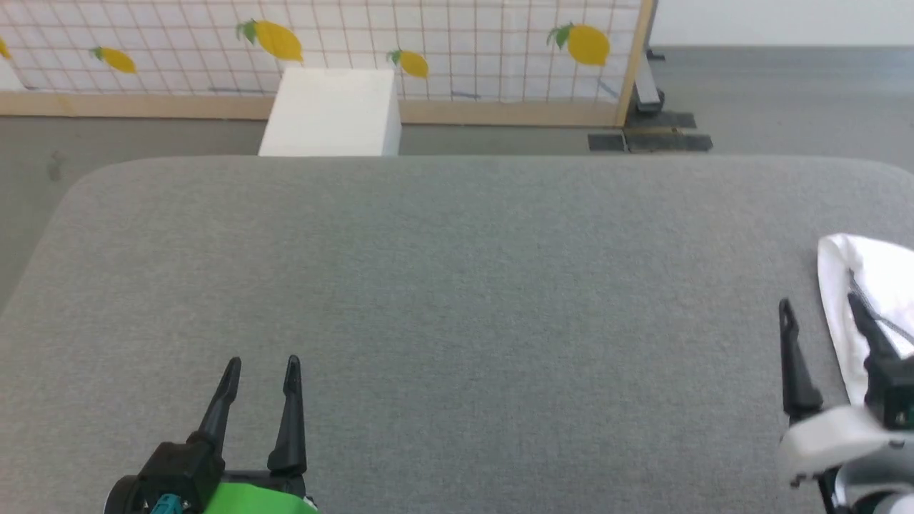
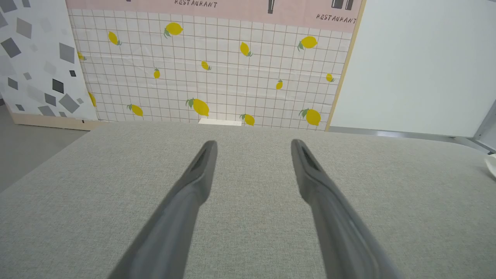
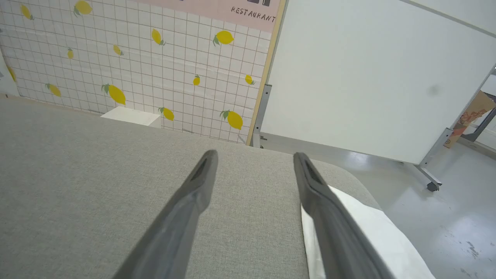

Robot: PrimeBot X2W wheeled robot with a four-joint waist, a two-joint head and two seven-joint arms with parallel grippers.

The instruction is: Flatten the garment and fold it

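Observation:
The garment (image 1: 875, 285) is a white bunch of thin cloth with a grey stitched seam, lying at the right edge of the grey table (image 1: 457, 285) and cut off by the head view's border. My right gripper (image 1: 821, 314) stands open beside it, the right finger over the cloth's left edge and the left finger over bare table. In the right wrist view the garment (image 3: 372, 232) lies under and to the right of the right finger, with my right gripper (image 3: 254, 159) holding nothing. My left gripper (image 1: 262, 365) is open at the lower left over bare table; the left wrist view shows the left gripper (image 2: 254, 146) empty too.
A rigid white box (image 1: 332, 111) stands on the floor just beyond the table's far edge. Behind it runs a lemon-patterned tiled screen (image 1: 428, 43) with a wooden frame. A white panel on wheels (image 3: 368, 77) stands to the right on the grey floor.

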